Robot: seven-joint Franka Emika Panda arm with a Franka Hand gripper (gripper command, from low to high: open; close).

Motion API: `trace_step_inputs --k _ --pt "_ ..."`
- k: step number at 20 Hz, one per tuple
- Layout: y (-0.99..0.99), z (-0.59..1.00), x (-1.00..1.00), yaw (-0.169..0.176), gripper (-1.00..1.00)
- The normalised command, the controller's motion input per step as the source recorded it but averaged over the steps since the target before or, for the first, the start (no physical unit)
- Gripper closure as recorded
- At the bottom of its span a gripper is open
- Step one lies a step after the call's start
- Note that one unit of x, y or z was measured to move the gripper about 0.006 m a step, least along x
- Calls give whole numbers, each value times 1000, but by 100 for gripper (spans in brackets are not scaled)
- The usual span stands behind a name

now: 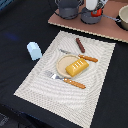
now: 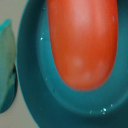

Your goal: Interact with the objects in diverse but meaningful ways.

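Observation:
My gripper (image 1: 92, 5) is at the far edge of the exterior view, right above a grey pot (image 1: 92, 18); its fingers are hidden. A red tomato (image 1: 99, 12) peeks out beside it. The wrist view shows the tomato (image 2: 82, 40) very close, lying inside the pot's bowl (image 2: 35, 75); no fingers show there. A yellow ridged block (image 1: 76, 67) lies on a tan plate (image 1: 62, 64) on the placemat. A dark-brown sausage stick (image 1: 80, 45) lies on the mat beyond the plate. A pale blue carton-shaped block (image 1: 34, 50) stands on the dark table, off the mat on the exterior view's left.
A striped placemat (image 1: 45, 85) holds a wooden-handled fork (image 1: 67, 80) and knife (image 1: 80, 56) beside the plate. A wooden board (image 1: 85, 27) at the back carries a second grey pot (image 1: 68, 9) and a pan (image 1: 123, 17).

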Motion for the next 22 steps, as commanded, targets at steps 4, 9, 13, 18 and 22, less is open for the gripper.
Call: trace_step_inputs --k 4,9,13,18,22 --pt "369 974 419 -46 -100" --pt "-118 1000 356 -111 -100" --pt "-491 822 599 -119 -100" --pt "-791 130 567 -62 -100" --pt "-918 -75 336 -37 -100"
